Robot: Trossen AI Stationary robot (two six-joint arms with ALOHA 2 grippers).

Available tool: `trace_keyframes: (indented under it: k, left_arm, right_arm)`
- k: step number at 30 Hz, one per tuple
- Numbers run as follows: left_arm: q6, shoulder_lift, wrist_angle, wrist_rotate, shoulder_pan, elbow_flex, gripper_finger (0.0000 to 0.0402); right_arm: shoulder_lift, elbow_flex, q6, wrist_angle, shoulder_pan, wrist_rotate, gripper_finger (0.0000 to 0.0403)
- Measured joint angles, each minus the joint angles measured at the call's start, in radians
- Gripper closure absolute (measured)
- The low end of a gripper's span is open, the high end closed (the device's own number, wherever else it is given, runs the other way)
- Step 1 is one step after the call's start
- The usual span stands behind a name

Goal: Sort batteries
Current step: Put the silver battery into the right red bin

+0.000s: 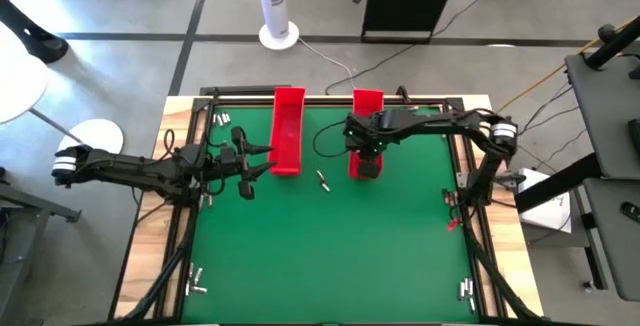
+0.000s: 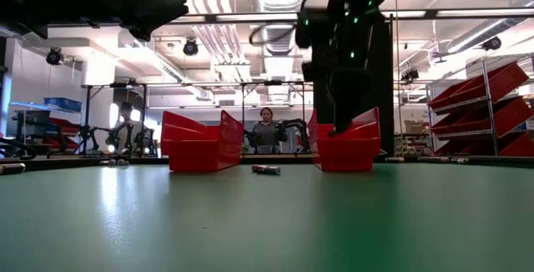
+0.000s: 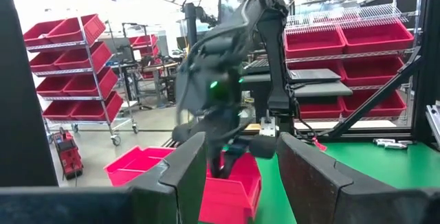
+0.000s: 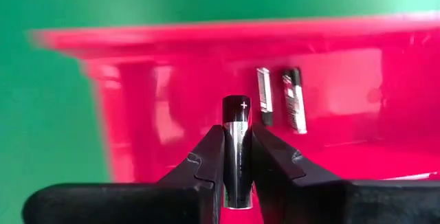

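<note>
High view, far left: the left arm reaches in over the green counter (image 1: 330, 256) from its left edge, and the left gripper (image 1: 258, 161) hangs just left of the left red tray (image 1: 288, 131).
Left gripper fingers: the fingers (image 3: 316, 179) stand apart in the left wrist view, with nothing between them.
Left red tray: long and narrow, lying lengthwise toward the far edge of the counter; whether it holds anything cannot be told.
Loose batteries: two small batteries lie on the green surface just right of the left red tray's near end, between the two trays; the low view shows them lying flat (image 2: 266, 169).
Right red tray: a second tray (image 1: 366, 106) lies right of the left red tray, parallel to it and apart from it.
Right gripper: the right gripper (image 1: 367, 160) hangs over the near end of the right red tray, well right of the left red tray.
Right gripper fingers: closed on a dark held battery (image 4: 237, 148), gripped upright with its plus-marked end showing.
Batteries in tray: two more batteries (image 4: 278, 97) lie side by side on the floor of the right red tray, beyond the held one.
</note>
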Motion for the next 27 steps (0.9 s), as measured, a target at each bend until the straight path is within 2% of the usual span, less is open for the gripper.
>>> trace_keyframes:
  k: [8, 18, 27]
  left_arm:
    - [0.000, 0.000, -0.001, 0.000, 0.000, 0.000, 0.0244]
    - [0.000, 0.000, -0.005, 0.000, 0.000, 0.000, 0.0244]
    - [0.004, 0.000, -0.009, -0.001, 0.000, 0.000, 0.0244]
  right_arm:
    - [0.063, 0.000, -0.096, 0.072, -0.063, 0.000, 0.0356]
    - [0.084, 0.001, -0.182, 0.136, -0.156, 0.010, 0.0355]
    - [0.084, 0.001, -0.299, 0.186, -0.196, -0.045, 0.0355]
